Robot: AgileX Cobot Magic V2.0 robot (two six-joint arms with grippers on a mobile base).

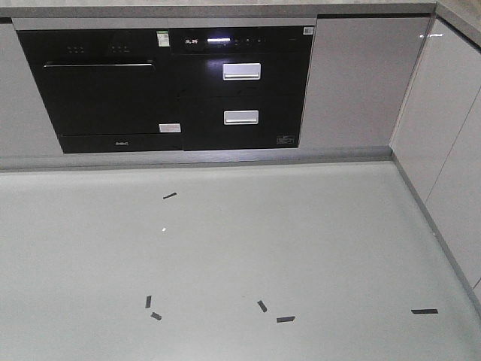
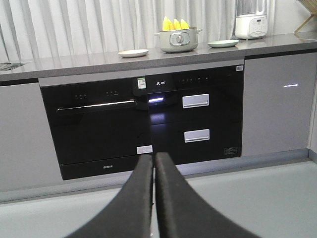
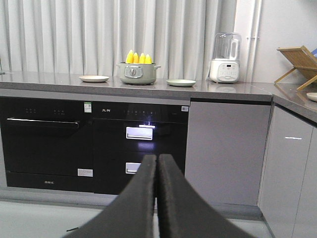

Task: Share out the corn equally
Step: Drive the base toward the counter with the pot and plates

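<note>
Several yellow corn [image 3: 138, 58] cobs stand upright in a pale green pot [image 3: 137, 73] on the grey countertop, far ahead; the corn [image 2: 174, 24] and pot [image 2: 177, 40] also show in the left wrist view. A small plate [image 3: 94, 78] lies left of the pot and another plate [image 3: 181, 83] lies right of it. My left gripper [image 2: 153, 157] and right gripper [image 3: 157, 157] are both shut with nothing in them, high above the floor and well short of the counter. Neither gripper appears in the front view.
Black built-in appliances [image 1: 173, 86] fill the cabinet front under the counter. A white blender [image 3: 225, 58] and a wooden rack [image 3: 297, 62] stand at the right. Pale cabinets [image 1: 451, 150] run along the right side. Tape marks [image 1: 285, 319] dot the grey floor.
</note>
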